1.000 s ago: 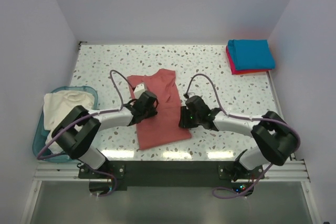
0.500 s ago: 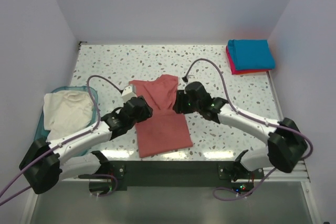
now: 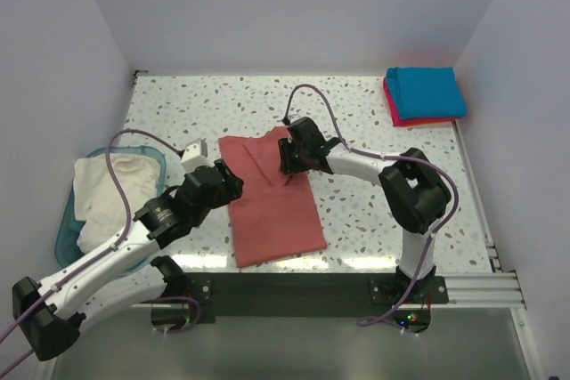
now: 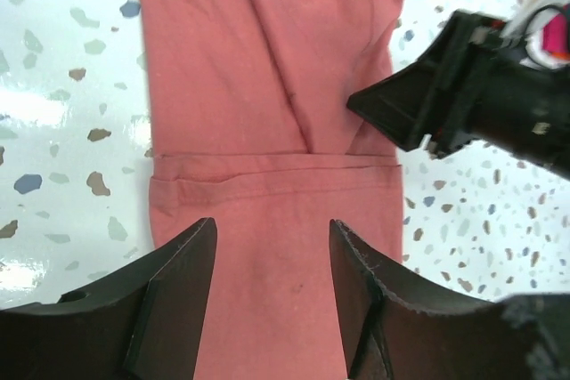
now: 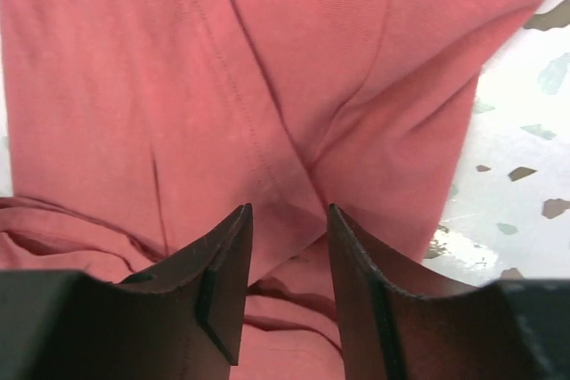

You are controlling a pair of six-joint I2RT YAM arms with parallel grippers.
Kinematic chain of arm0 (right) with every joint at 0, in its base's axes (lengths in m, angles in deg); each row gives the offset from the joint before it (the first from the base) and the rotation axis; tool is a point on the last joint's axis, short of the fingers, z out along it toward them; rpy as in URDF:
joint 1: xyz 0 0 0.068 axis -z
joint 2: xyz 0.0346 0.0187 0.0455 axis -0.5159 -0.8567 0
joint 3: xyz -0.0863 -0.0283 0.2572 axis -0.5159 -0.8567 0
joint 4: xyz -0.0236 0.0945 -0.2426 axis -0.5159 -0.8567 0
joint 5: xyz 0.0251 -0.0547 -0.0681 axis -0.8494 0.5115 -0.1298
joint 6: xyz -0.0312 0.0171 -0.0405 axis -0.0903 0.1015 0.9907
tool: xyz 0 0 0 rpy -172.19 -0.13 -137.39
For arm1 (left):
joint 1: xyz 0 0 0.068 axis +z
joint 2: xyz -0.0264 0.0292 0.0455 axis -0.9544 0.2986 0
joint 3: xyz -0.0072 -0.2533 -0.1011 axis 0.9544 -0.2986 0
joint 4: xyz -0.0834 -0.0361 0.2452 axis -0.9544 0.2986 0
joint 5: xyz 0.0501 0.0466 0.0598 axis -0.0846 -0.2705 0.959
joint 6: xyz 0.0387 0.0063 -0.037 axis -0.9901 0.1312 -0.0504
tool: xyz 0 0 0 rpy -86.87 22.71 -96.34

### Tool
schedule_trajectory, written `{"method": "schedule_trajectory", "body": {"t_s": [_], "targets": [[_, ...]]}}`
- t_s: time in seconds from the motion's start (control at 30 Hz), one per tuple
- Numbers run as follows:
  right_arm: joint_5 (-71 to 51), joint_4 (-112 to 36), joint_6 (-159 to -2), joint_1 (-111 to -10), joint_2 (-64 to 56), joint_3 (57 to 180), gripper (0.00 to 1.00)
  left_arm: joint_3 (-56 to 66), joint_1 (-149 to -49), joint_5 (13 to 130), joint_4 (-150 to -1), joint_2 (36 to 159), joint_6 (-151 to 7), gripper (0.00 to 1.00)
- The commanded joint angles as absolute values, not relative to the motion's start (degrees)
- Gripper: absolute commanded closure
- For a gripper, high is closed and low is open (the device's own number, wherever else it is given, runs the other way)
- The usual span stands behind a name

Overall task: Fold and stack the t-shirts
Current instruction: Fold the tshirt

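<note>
The dusty brick-red t-shirt (image 3: 274,206) lies on the table as a long narrow strip, its sides folded in. My left gripper (image 3: 230,186) is open at the shirt's left edge, and in the left wrist view (image 4: 272,230) it hovers over the shirt (image 4: 267,86). My right gripper (image 3: 287,159) is over the shirt's far right part. In the right wrist view (image 5: 288,213) its jaws stand a little apart above wrinkled cloth (image 5: 267,60). The teal-blue shirt (image 3: 426,91) lies folded on the pinkish-red shirt (image 3: 411,119) at the far right corner. The cream-white shirt (image 3: 107,184) lies in the bin.
A light-blue plastic bin (image 3: 65,233) stands at the table's left edge. White walls close in the table on three sides. The right gripper's black body (image 4: 445,100) shows in the left wrist view. Cables loop above both arms.
My left gripper has drawn back to the left, off the shirt's middle. My right gripper has moved away from me to the shirt's far right part. The shirt lies flatter.
</note>
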State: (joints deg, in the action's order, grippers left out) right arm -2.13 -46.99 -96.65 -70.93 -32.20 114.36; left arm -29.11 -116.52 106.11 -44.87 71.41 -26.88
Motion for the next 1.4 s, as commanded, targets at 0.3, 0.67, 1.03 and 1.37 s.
{"method": "schedule_trajectory", "body": {"t_s": [0.3,0.67,1.03,1.37], "targets": [[-4.9,-43.7,-99.3,-70.3,-31.9,111.8,0.56,-16.1,-116.4,112.5,-33.9,66.4,-39.1,0.31],[-5.3,-41.8,-102.7,-70.3,-32.7,111.2,0.72,-15.2,-116.4,117.1,-32.1,62.9,-43.0,0.24],[-9.1,-37.5,-105.0,-70.4,-28.5,109.2,1.00,-17.1,-116.4,118.4,-32.5,62.1,-43.4,0.22],[-8.3,-37.3,-103.6,-73.6,-25.8,109.5,1.00,-19.0,-116.4,119.3,-33.1,61.9,-43.4,0.21]]}}
